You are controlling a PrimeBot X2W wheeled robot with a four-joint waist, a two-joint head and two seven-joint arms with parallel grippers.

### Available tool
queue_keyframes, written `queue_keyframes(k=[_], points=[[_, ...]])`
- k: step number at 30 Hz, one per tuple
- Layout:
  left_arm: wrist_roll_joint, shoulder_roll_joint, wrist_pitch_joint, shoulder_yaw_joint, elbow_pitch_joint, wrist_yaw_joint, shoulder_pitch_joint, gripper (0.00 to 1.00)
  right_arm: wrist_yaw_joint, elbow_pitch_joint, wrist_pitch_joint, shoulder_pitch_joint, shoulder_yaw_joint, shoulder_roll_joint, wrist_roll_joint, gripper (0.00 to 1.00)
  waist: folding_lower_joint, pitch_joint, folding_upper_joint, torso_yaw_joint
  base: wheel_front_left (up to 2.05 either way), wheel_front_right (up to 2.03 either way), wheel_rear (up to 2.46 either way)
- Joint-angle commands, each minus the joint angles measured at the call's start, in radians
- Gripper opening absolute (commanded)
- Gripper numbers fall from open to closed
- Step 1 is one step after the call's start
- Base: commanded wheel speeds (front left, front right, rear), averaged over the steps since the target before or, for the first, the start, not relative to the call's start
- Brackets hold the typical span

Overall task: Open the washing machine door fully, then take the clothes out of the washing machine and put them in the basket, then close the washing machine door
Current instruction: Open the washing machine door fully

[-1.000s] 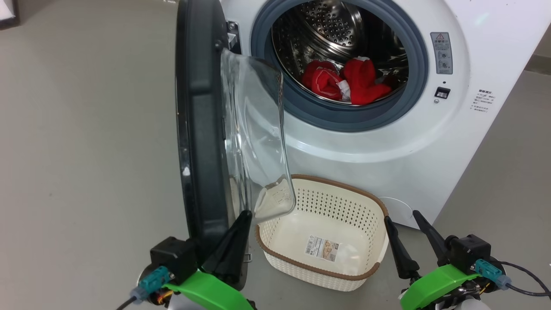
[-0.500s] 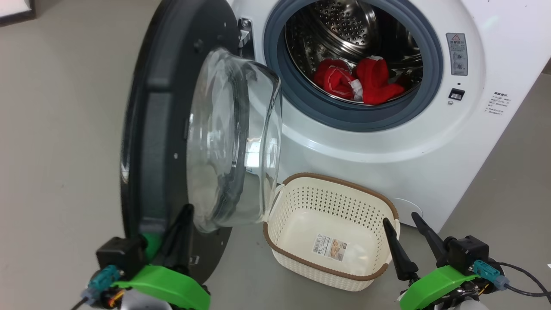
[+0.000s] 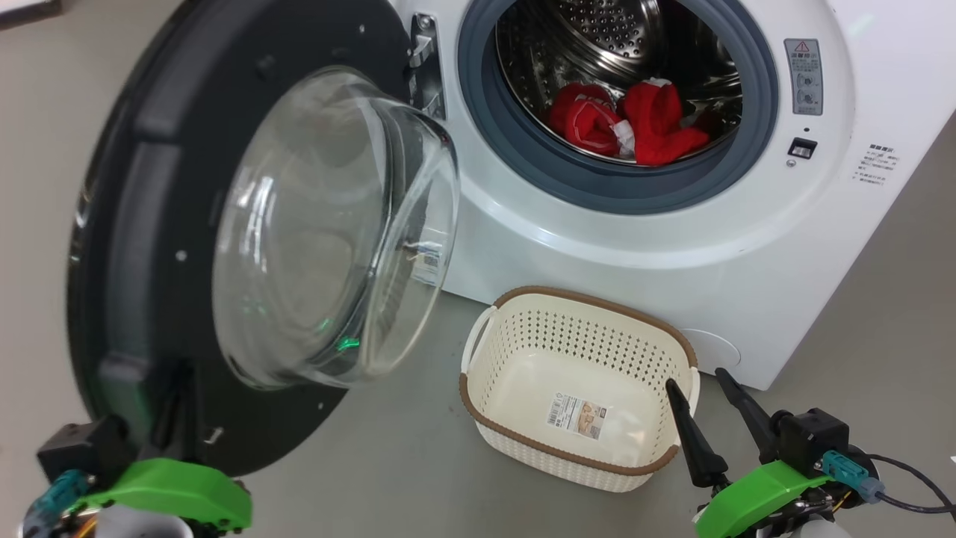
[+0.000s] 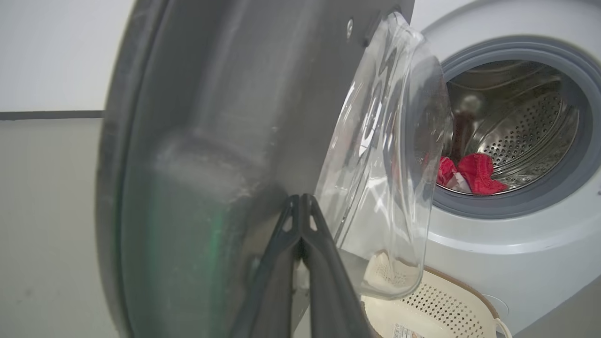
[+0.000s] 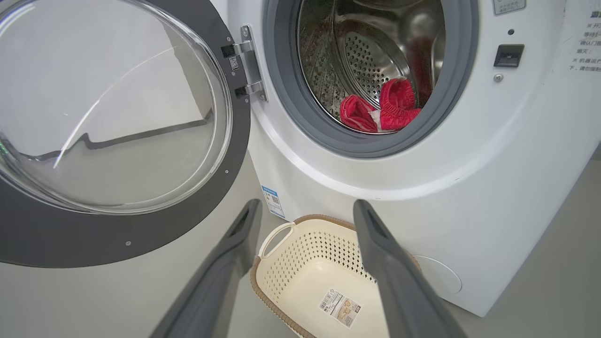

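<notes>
**A:** What does the head view show?

**B:** The washing machine door [image 3: 149, 224] stands wide at 9 o'clock; the left gripper [image 4: 300, 202], clenched on nothing, lies against its inner face at 8 o'clock; the right gripper [image 3: 695, 377] gapes empty at 4 o'clock, beside the basket [image 3: 590, 297]; the clothes [image 3: 642, 127] sit in the washing machine [image 3: 672, 246] at 2 o'clock.

**A:** How best to open it fully?

**B:** Probably a gentle push along the arc of the hinge [image 3: 422, 56]; little travel seems left.

**A:** And the room?

**B:** Smooth grey floor [image 3: 373, 463]; pale wall [image 4: 47, 47].

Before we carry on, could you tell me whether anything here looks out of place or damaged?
Nothing stands out: the washing machine door hangs open, the clothes lie in the drum, and the basket stands upright and empty.
</notes>
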Motion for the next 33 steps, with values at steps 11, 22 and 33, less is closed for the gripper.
queue_keyframes(k=[11,22,33], points=[[-0.052,0.103,-0.104,0.16,0.183,-0.007,-0.128,0.0,0.005,-0.021,-0.012,-0.061,0.062,-0.037,0.002,1.0,0.0,0.05,0.0,-0.022,0.0,0.0,0.0],[-0.084,0.153,-0.145,0.204,0.381,-0.036,-0.261,0.0,0.005,-0.018,-0.012,-0.066,0.072,-0.063,0.004,1.0,0.0,0.071,0.0,-0.028,0.0,0.0,0.0],[-0.123,0.163,-0.179,0.232,0.581,-0.085,-0.376,0.0,0.005,-0.012,-0.012,-0.077,0.079,-0.073,0.001,1.0,0.0,0.079,0.0,-0.033,0.0,0.0,0.0]])
